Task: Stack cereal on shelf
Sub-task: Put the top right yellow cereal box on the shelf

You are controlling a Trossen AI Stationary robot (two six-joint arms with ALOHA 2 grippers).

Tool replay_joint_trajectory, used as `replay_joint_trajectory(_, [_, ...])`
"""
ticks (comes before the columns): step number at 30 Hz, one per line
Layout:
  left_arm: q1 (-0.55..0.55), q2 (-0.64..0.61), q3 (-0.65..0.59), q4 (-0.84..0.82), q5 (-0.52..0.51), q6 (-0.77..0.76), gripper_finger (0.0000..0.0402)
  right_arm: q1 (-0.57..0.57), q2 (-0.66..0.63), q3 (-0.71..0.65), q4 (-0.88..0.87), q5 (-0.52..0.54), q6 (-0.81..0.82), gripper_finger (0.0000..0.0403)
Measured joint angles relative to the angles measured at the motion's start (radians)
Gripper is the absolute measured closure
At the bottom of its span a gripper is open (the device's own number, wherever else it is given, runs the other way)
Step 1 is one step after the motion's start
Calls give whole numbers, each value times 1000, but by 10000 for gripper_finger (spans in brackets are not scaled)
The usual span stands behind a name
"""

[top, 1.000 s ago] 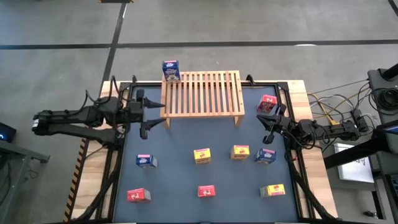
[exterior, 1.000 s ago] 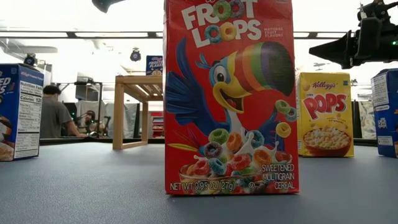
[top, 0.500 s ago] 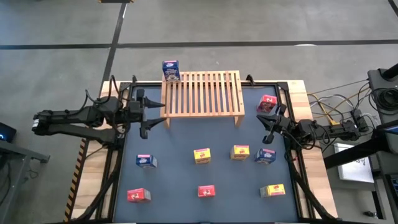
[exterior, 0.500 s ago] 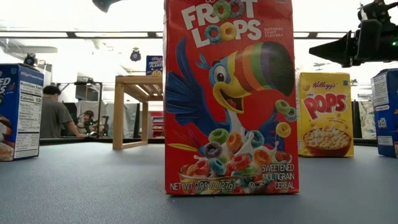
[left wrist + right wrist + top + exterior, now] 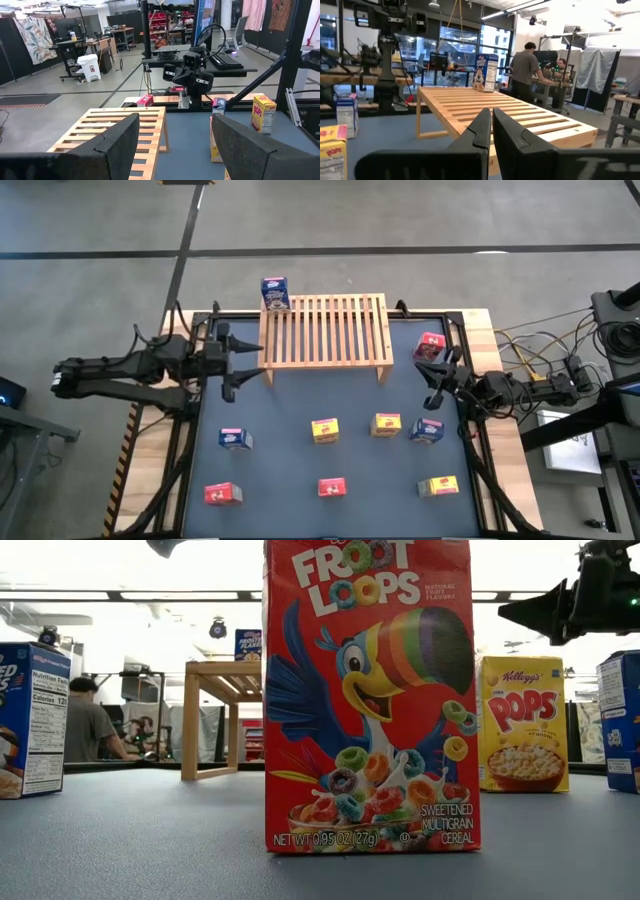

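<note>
Shelf (image 5: 325,330), a slatted light-wood rack, stood at the far edge of the blue table (image 5: 290,460), with one blue cereal box (image 5: 275,293) upright on its far left corner. The remaining boxes stood on the table. A red box (image 5: 430,346) stood just right of the shelf, near the right gripper. Across the middle of the table ran a row of four: a blue box (image 5: 236,439) at the left, then two yellow boxes (image 5: 324,430) (image 5: 387,424), and another blue box (image 5: 426,430) at the right. Along the near edge stood a red box (image 5: 223,494), a second red box (image 5: 331,487) and a yellow box (image 5: 438,486).

Left gripper (image 5: 232,364) hovered just off the shelf's left end, its fingers (image 5: 117,142) spread apart with nothing between them; the left wrist view looked past them along the slats toward the other arm. Right gripper (image 5: 437,385) hovered to the right of the shelf, between the red box and the right-hand blue box, its fingers (image 5: 480,131) pressed together and empty. In the low view a red box filled the foreground, and people (image 5: 524,70) were visible in the room beyond the table.
</note>
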Motion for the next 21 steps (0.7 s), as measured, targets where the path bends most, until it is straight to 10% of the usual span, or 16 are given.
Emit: replay_joint_trajectory(21, [0, -157, 0, -140, -15, -48, 168, 0, 6, 0, 11, 0, 235, 394])
